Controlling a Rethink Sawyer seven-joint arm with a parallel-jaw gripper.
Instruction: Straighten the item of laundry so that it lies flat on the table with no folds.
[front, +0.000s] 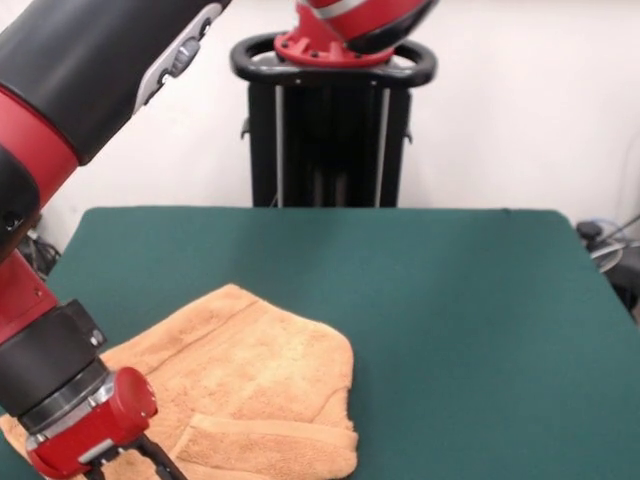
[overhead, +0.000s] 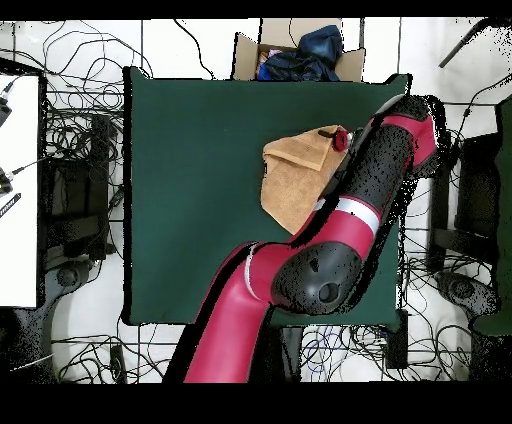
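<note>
Towel folded near table edge

The table has a big dark green top. One thing lies on it: a peach towel. The towel is bunched and folded over, not flat. It sits right under the robot's claw, which hangs over the towel's edge. The green beside the claw's other sides is bare.
</note>
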